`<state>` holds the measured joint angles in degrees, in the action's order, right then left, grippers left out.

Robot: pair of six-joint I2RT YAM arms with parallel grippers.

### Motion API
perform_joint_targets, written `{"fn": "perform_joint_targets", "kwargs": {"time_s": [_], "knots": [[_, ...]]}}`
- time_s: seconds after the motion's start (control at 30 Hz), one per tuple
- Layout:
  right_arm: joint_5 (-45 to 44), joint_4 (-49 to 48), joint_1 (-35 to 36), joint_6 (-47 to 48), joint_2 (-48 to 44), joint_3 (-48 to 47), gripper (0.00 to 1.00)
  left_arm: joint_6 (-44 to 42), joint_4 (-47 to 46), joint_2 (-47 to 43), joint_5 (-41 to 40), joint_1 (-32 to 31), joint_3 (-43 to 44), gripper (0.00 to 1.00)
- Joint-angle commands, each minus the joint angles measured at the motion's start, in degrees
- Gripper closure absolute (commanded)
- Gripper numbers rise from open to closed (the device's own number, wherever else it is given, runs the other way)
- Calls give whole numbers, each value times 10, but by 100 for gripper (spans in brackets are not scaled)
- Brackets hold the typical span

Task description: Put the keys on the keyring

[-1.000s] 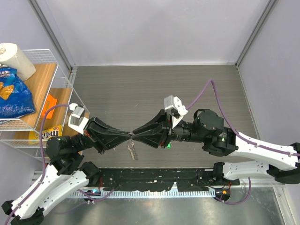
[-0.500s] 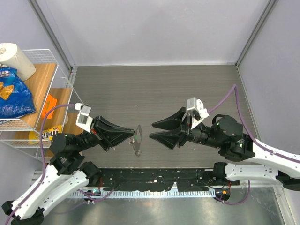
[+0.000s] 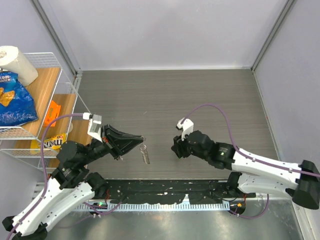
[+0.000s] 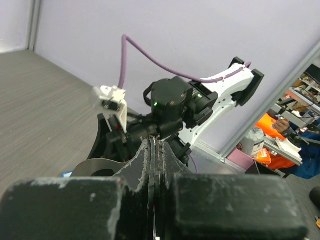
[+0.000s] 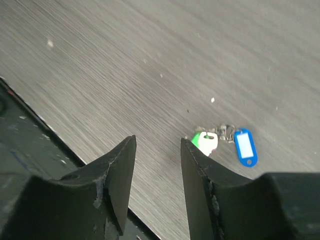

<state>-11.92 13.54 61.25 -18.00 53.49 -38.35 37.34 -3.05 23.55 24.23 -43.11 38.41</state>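
Observation:
My left gripper (image 3: 141,137) is shut, and the keyring's grey strap (image 3: 145,153) hangs just below its tip. In the left wrist view the strap (image 4: 97,165) curves out to the left of the closed fingers (image 4: 150,150). My right gripper (image 3: 176,150) points down at the table, open and empty (image 5: 157,140). In the right wrist view the green-headed key (image 5: 206,142) and the blue tag (image 5: 245,147) lie on the table just right of the right finger. Small silver links (image 5: 225,132) lie between them. The keys are hidden in the top view.
A wire shelf (image 3: 65,90) stands at the left with a blue chip bag (image 3: 15,100), a paper roll (image 3: 17,62) and a candy pack (image 3: 52,142). A black rail (image 3: 165,192) runs along the near table edge. Walls close the back and sides.
The two grippers had met tip to tip. The right gripper has opened, pulled back to the right and tipped down toward the table. The left gripper stays shut and has drawn back slightly.

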Motion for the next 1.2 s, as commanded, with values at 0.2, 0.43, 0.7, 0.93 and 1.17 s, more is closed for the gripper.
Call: {"fn": "perform_joint_targets", "kwargs": {"time_s": [0.2, 0.43, 0.7, 0.93, 1.17], "knots": [[-35, -57, -16, -34, 116, 23, 53, -23, 10, -19, -14, 0, -15, 100], [-61, -52, -29, -71, 180, 12, 53, -15, 3, -22, -9, 0, -27, 100], [-70, -64, -29, -150, 248, -8, 50, -10, -1, -22, -1, 0, -29, 100], [-104, -67, -29, -177, 275, -16, 50, -10, 1, -30, 3, 0, -33, 100], [-116, -75, -29, -186, 304, -30, 52, -20, 15, -36, 2, 0, -30, 100]]}}
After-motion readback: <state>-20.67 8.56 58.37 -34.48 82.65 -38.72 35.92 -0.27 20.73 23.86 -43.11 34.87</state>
